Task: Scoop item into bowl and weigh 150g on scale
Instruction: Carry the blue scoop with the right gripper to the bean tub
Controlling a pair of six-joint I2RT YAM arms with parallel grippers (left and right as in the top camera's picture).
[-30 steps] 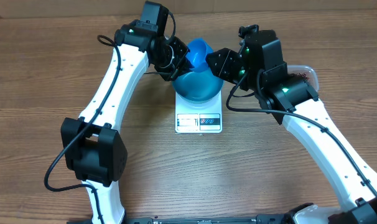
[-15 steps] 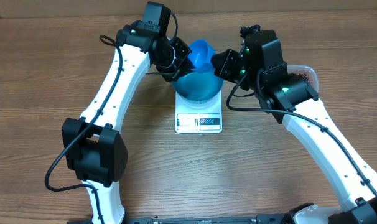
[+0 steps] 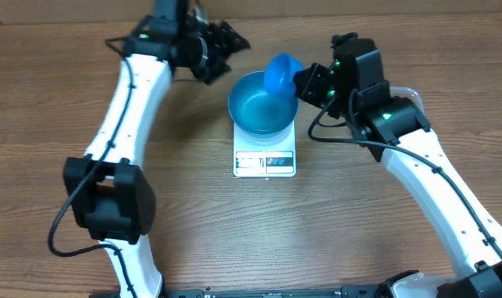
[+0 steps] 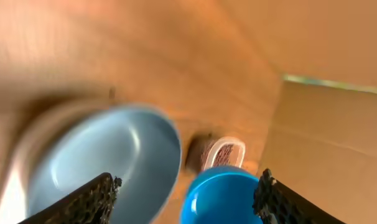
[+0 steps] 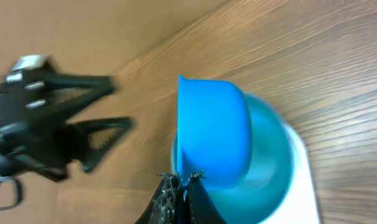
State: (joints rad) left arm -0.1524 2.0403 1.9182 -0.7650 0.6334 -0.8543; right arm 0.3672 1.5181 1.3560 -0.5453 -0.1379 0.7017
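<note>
Blue bowl (image 3: 262,106) on scale (image 3: 265,162), right end effector (image 3: 304,81) pinching scoop (image 3: 282,73) over it, left end effector (image 3: 228,51) wide

The wooden table (image 3: 193,215) carries the scale (image 3: 265,161) and a clear tub (image 3: 408,93).

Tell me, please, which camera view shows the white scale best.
The overhead view: the scale sits squarely in frame, front panel plain, the bowl on top. The right wrist view catches only a white corner past the bowl; the left wrist view, only a blurred pale edge.
</note>
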